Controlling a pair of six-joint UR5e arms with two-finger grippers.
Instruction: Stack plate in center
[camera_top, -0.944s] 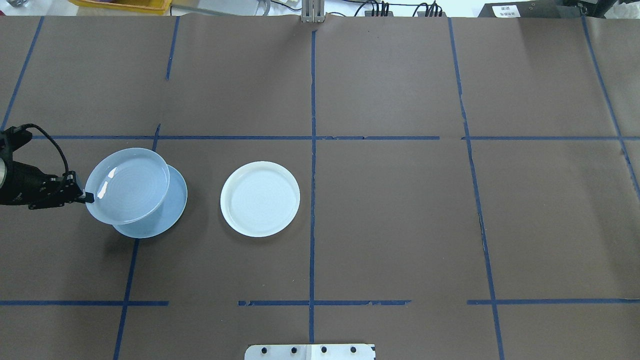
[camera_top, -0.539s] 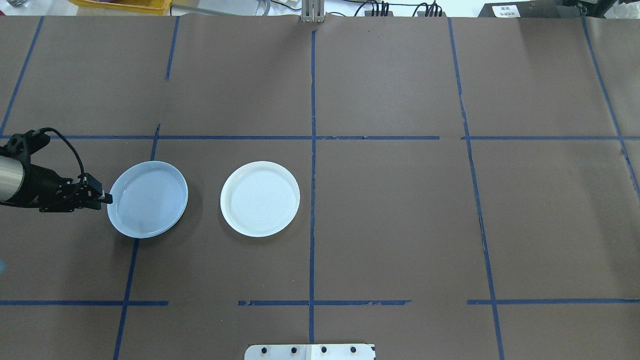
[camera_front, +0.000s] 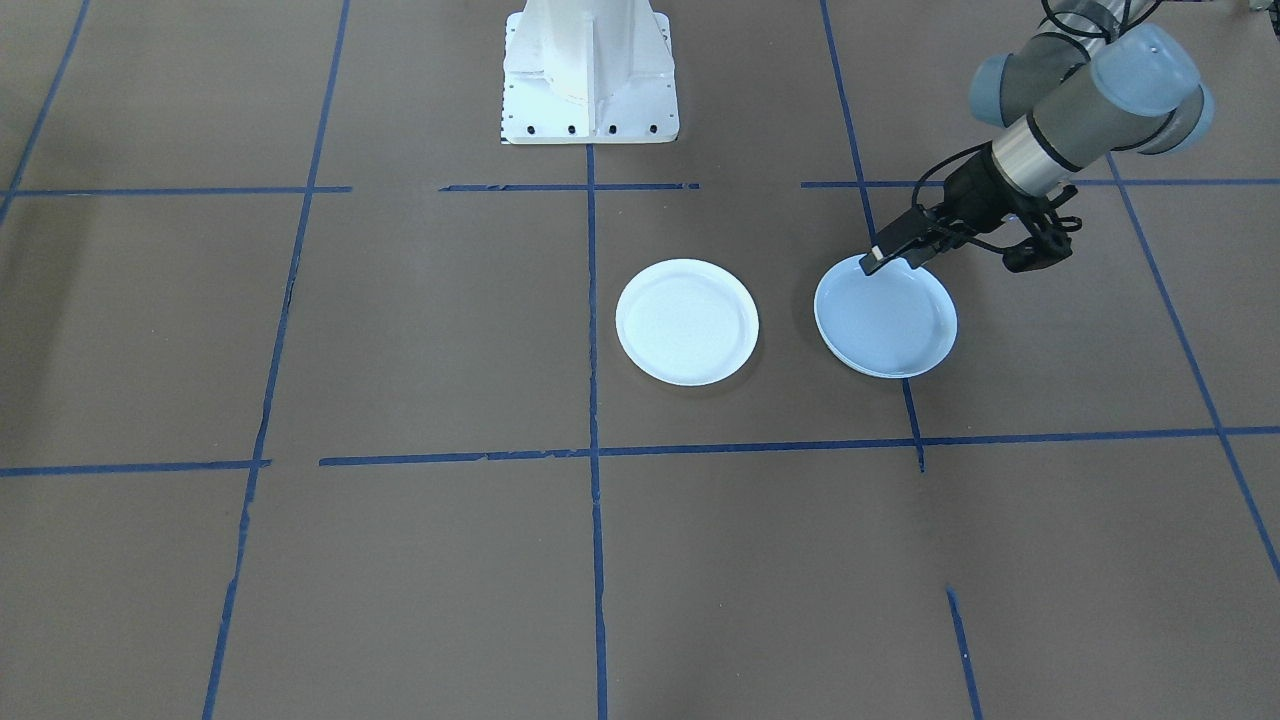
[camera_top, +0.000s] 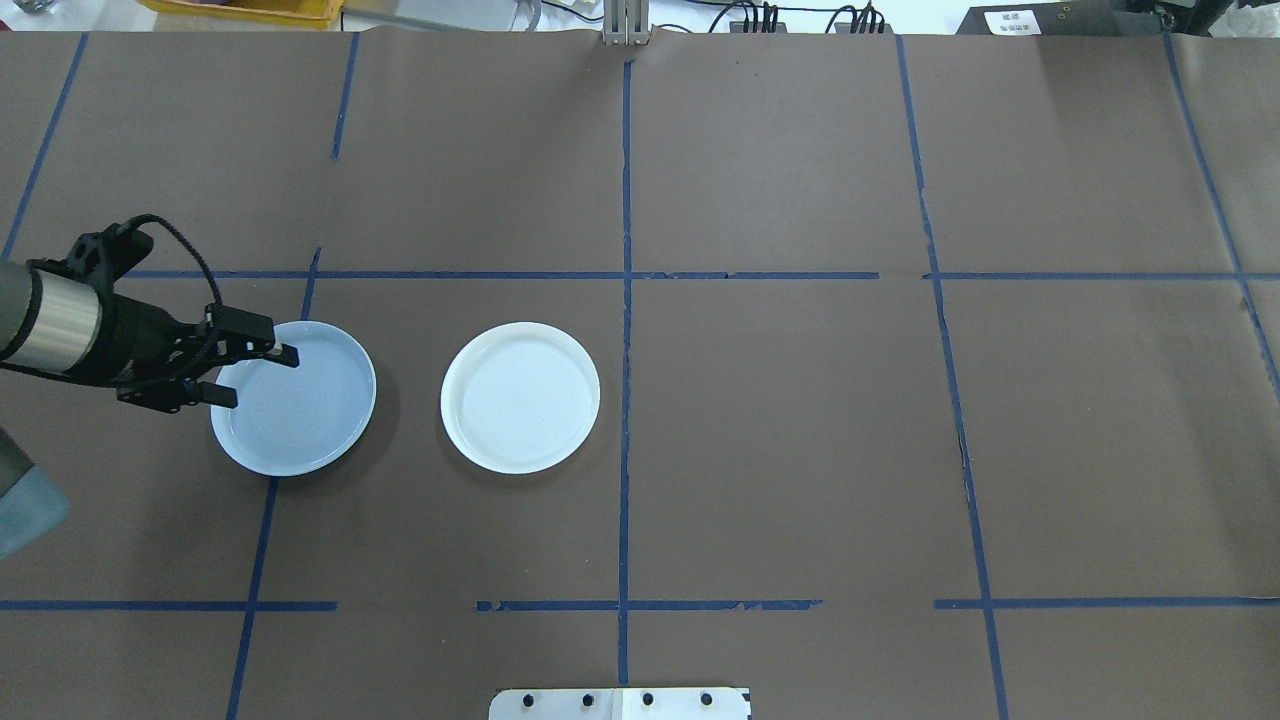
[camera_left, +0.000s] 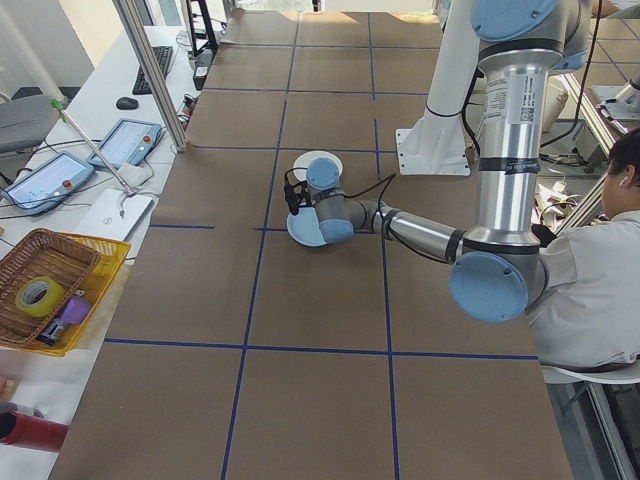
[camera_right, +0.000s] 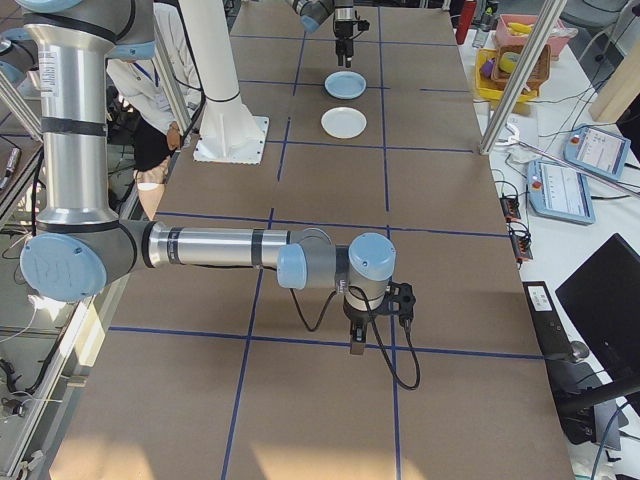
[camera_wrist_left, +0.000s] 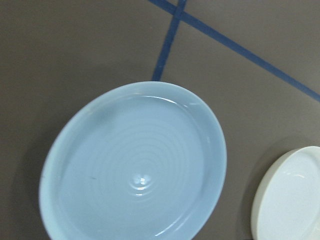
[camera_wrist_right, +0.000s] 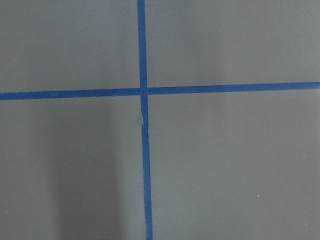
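Observation:
A pale-blue plate with concentric rings (camera_top: 300, 405) (camera_wrist_left: 135, 165) lies flat at the left of the table. It covers the smooth pale-blue plate, which is hidden under it. My left gripper (camera_top: 255, 377) (camera_front: 882, 257) hovers open over that stack's left rim, holding nothing. A whiter plate (camera_top: 520, 397) (camera_front: 687, 321) sits apart to the stack's right, by the middle tape line. My right gripper (camera_right: 352, 340) hangs well above bare table far from the plates; I cannot tell whether it is open or shut.
Blue tape lines divide the brown table cover (camera_top: 800, 450). The robot's white base (camera_front: 590, 70) stands at the table's near edge. A person sits beside the base (camera_left: 600, 270). A basket (camera_left: 50, 285) and tablets lie off the far side.
The ringed plate, held tilted above the smooth blue plate, was lowered flat onto it. My left gripper then let go, opened and moved in over the stack's rim.

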